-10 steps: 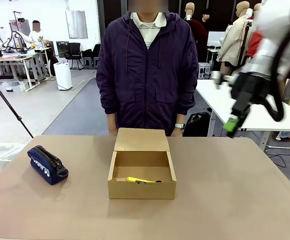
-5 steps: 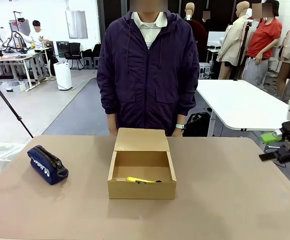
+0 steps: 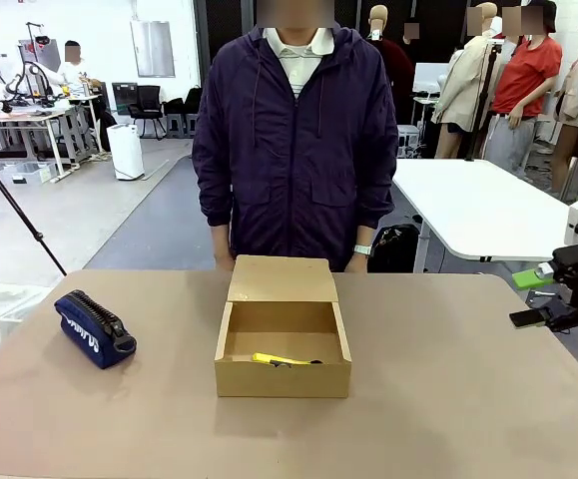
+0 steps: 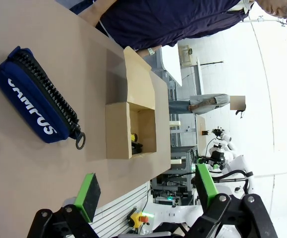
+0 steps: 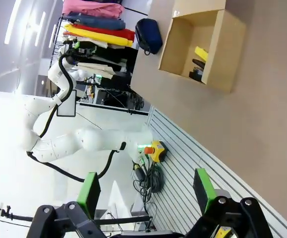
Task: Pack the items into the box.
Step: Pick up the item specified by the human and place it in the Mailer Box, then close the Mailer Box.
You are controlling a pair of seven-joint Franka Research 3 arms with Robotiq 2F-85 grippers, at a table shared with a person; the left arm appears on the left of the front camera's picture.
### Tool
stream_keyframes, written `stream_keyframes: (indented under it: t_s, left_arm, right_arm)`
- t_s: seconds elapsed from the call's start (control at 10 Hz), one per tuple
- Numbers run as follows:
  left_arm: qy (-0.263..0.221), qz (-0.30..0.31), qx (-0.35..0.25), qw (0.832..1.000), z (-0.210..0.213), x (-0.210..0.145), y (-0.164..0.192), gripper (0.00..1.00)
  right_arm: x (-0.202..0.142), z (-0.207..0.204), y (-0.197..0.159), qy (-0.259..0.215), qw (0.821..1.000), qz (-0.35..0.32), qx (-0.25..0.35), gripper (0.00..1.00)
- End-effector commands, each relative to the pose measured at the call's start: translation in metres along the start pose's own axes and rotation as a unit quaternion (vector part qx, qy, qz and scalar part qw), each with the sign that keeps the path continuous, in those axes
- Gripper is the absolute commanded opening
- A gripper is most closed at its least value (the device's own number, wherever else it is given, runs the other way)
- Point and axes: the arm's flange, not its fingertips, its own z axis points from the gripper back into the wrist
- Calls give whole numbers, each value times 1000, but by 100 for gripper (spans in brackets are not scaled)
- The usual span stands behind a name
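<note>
box (image 3: 283, 380): tan cardboard, open, flap lid (image 3: 283, 278) tipped back on its far side
utility knife (image 3: 273, 358): yellow-black, lying inside box by the near wall
black gadget (image 5: 197, 69): inside box, just beside the knife
pouch (image 3: 95, 330): navy, white lettering, on table (image 3: 448, 399) well left of box
right gripper (image 3: 524, 298): fingers spread, nothing between them, well right of box
left gripper (image 4: 147, 186): fingers spread wide, empty, on the pouch side of box
person (image 3: 293, 140): standing just behind box
</note>
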Motion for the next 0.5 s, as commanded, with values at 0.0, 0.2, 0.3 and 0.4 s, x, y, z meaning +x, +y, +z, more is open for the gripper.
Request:
stream_keyframes:
  t_s: [0.0, 0.2, 0.3, 0.4]
  left_arm:
    - [6, -8, -1, 1000, 2, -1, -1, 100]
    - [6, -8, -1, 1000, 2, -1, -1, 100]
    - [6, -8, -1, 1000, 2, -1, -1, 100]
    - [6, -8, -1, 1000, 2, -1, -1, 100]
  right_arm:
    - [4, 8, 3, 8, 1000, 10, -1, 100]
    - [4, 8, 3, 8, 1000, 10, -1, 100]
    - [4, 8, 3, 8, 1000, 10, -1, 100]
    - [4, 8, 3, 8, 1000, 10, -1, 100]
